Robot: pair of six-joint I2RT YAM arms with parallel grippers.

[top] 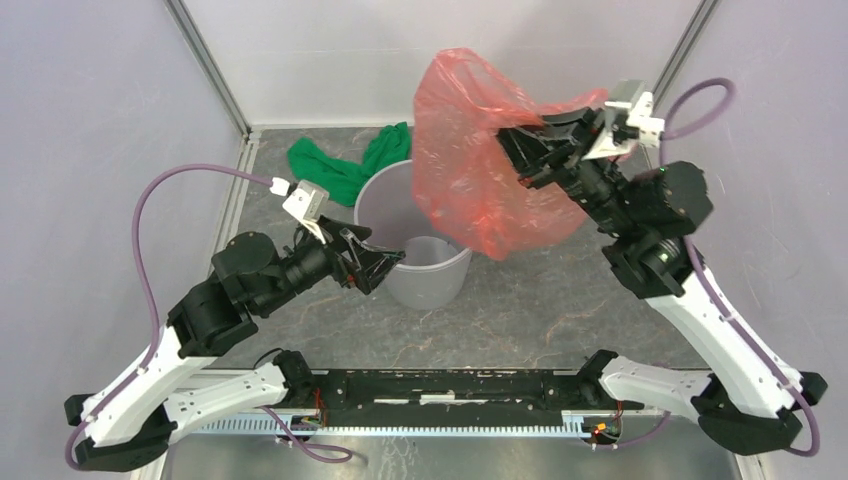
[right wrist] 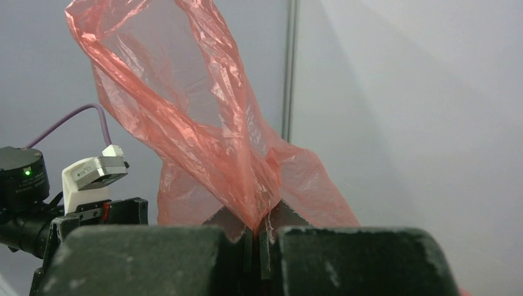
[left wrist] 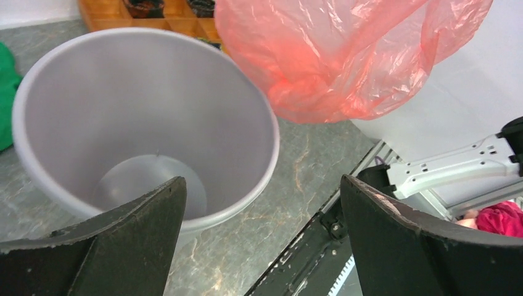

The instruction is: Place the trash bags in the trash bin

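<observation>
The translucent red-orange trash bag (top: 470, 150) hangs in the air over the right side of the grey trash bin (top: 440, 275). My right gripper (top: 515, 150) is shut on a pinched fold of the bag (right wrist: 203, 135), held high. In the left wrist view the bag (left wrist: 345, 55) hangs above the bin's right rim (left wrist: 185, 225). My left gripper (top: 385, 265) is open and empty at the bin's near left rim, one finger (left wrist: 123, 240) over the rim. The bin's inside looks empty.
A green cloth (top: 350, 165) lies behind the bin on the dark marbled tabletop. An orange-brown compartment tray (left wrist: 154, 12) shows beyond the bin in the left wrist view. Metal frame posts (top: 210, 65) and grey walls enclose the back.
</observation>
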